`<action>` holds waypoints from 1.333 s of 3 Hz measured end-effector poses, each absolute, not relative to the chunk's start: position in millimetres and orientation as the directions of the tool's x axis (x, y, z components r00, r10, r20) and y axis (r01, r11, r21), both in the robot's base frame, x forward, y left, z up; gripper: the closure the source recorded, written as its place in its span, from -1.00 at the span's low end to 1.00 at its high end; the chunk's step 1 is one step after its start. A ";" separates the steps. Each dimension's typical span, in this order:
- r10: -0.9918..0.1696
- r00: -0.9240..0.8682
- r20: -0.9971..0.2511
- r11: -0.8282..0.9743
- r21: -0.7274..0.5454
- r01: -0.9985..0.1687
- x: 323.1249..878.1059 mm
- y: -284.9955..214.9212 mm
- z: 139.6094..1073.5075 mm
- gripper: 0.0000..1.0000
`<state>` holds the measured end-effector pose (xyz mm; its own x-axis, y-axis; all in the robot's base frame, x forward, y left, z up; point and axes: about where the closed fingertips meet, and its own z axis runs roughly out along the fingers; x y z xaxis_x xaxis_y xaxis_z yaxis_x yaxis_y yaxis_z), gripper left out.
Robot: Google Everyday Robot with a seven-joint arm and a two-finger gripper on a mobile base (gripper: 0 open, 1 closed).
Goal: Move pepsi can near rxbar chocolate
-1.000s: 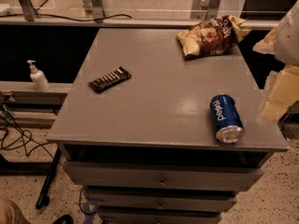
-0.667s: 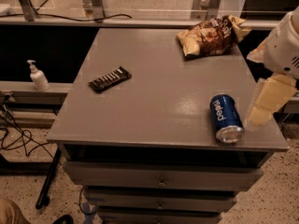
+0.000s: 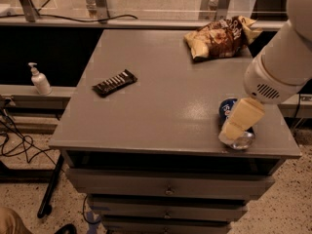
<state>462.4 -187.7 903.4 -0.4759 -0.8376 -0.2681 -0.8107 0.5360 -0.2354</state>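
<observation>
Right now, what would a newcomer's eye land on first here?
The big white arm at the right edge stands out first, with its gripper down over the pepsi can, which lies near the front right corner of the table. Next, the dark rxbar lies alone at mid left, and a chip bag sits at the back right.

Chip bag (image 3: 222, 37) on the grey table's (image 3: 161, 106) far corner; 1 pump bottle (image 3: 40, 79) on a side ledge (image 3: 19, 92).
</observation>
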 end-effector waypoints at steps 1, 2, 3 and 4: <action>-0.786 -0.564 -0.252 0.617 -0.285 -0.733 476.7 -185.1 884.5 -1.00; -0.724 -0.646 -0.242 0.689 -0.318 -0.651 491.6 -198.0 869.0 -1.00; -0.671 -0.706 -0.227 0.737 -0.310 -0.601 496.4 -210.3 852.7 -1.00; -0.638 -0.734 -0.233 0.767 -0.282 -0.576 496.8 -214.9 841.7 -0.62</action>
<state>496.8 -214.9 841.7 -0.7344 -0.6375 -0.2328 -0.5765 0.7670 -0.2818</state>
